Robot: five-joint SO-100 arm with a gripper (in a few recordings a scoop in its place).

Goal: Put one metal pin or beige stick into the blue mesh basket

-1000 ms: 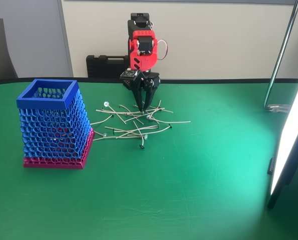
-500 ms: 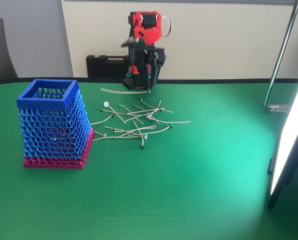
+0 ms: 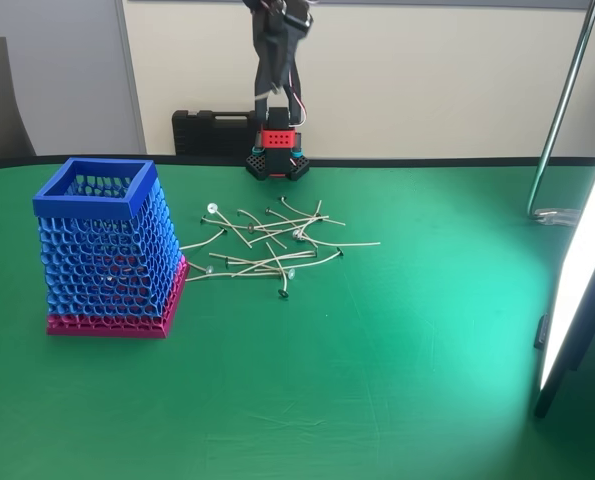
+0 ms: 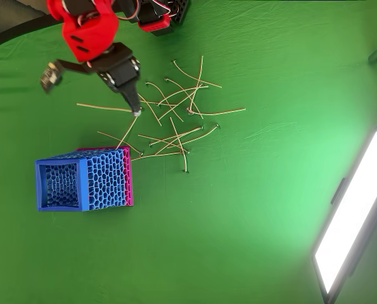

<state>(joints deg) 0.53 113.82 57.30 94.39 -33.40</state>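
Note:
In the overhead view my gripper (image 4: 135, 110) hangs above the mat, up and to the right of the blue mesh basket (image 4: 41, 185). It is shut on one thin beige stick (image 4: 102, 107) that juts out leftward from the fingertips. The basket (image 3: 87, 206), blue-rimmed with a pink base, stands upright at the left in the fixed view. Several more beige sticks (image 3: 267, 245) lie in a loose pile (image 4: 175, 120) to its right. In the fixed view the arm (image 3: 275, 60) rises from its base to the top edge, and the gripper shows just below it.
A black case (image 3: 212, 130) sits behind the table beside the arm's base (image 3: 277, 155). A bright light panel (image 3: 577, 280) leans at the right edge, with a metal pole (image 3: 562, 110) behind it. Open green mat lies in front of the pile.
The gripper came down into the pile, closed on one stick and lifted it. The arm has since risen higher, to the top of the fixed view.

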